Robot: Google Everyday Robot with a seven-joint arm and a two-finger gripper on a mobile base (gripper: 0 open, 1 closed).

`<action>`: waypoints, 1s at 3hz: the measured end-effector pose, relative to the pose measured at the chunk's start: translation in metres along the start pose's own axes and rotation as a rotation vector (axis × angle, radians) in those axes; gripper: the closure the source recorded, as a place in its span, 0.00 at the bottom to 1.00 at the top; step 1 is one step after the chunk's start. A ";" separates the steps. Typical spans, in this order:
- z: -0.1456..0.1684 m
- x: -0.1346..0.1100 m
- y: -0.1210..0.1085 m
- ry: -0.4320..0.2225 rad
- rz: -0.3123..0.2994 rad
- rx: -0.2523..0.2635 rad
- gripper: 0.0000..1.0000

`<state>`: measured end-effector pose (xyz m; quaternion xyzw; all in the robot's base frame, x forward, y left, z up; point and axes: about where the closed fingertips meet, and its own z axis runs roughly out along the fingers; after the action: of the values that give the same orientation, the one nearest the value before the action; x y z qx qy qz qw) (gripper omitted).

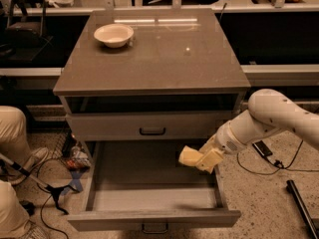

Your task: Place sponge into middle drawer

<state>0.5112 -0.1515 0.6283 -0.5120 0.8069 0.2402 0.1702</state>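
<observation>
The pale yellow sponge [188,156] is held in my gripper [202,159], which reaches in from the right on a white arm. The gripper is shut on the sponge and holds it above the right part of the open middle drawer [149,198], clear of the drawer's grey floor. The drawer is pulled out wide, with its small dark handle at the bottom front edge. The shut grey drawer front [149,126] with a black handle is just above it.
A cream round bowl [113,35] stands at the back left of the cabinet's grey top [164,59]. A person's legs and shoe [20,148] are at the left, with cables on the floor. More cables lie on the floor at the right [279,163].
</observation>
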 end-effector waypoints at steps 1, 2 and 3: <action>0.020 0.011 -0.001 -0.005 -0.005 -0.009 1.00; 0.043 0.021 -0.008 -0.017 -0.019 -0.007 1.00; 0.072 0.031 -0.015 -0.024 -0.026 -0.016 1.00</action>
<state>0.5137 -0.1396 0.5495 -0.5210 0.7962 0.2504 0.1789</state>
